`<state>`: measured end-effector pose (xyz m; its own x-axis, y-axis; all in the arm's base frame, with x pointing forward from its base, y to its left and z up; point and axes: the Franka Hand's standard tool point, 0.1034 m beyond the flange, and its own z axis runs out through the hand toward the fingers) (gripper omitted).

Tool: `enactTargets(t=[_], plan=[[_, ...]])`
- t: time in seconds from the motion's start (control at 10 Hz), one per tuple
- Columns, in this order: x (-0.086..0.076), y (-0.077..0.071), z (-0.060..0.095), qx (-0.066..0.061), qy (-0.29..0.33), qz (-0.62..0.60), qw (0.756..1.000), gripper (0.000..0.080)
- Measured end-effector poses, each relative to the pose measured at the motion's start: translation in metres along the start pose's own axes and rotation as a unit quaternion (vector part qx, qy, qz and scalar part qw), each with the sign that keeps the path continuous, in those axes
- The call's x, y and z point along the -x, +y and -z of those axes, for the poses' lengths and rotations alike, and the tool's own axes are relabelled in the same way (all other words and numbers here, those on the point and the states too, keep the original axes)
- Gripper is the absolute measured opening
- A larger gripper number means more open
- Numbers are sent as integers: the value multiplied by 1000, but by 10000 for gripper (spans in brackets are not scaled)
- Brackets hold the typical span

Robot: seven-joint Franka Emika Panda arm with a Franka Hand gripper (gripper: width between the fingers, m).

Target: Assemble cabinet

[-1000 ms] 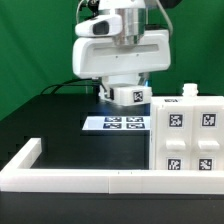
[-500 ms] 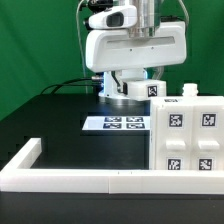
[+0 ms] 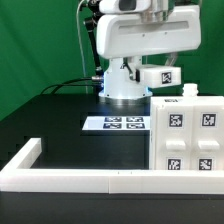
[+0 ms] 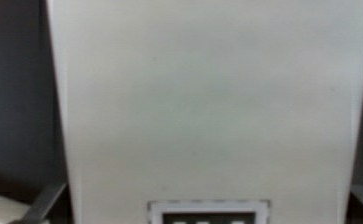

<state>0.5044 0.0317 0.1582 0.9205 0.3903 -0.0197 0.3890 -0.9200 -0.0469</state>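
Note:
My gripper (image 3: 152, 72) is shut on a white cabinet panel (image 3: 160, 76) with a square tag and holds it in the air, above and to the exterior view's left of the cabinet body (image 3: 190, 135). The body is a large white box with several tags, standing at the exterior view's right. In the wrist view the panel (image 4: 208, 100) fills almost the whole picture, with its tag (image 4: 208, 213) at the edge. Dark fingers (image 4: 46, 200) show at both sides of it. The gripper's white hand is in plain view above the panel.
The marker board (image 3: 115, 124) lies flat on the black table below the arm. A long low white rim bar (image 3: 90, 178) runs along the front, with a low side piece running back at the exterior view's left. The arm's round white base (image 3: 122, 88) stands behind the marker board.
The gripper has risen and moved toward the exterior view's right with the tagged panel, from low over the marker board to higher up near the top of the cabinet body.

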Motion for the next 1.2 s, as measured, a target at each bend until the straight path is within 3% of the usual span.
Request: enactTargets(t=[0.4, 0.8, 1.0, 1.2], plan=[[-34, -20, 18, 2, 13, -9, 1000, 546], [-35, -20, 17, 1, 8, -9, 1000, 546], [-67, -18, 24, 1, 12, -2, 1000, 546], [-87, -13, 23, 2, 16, 4, 1000, 546]])
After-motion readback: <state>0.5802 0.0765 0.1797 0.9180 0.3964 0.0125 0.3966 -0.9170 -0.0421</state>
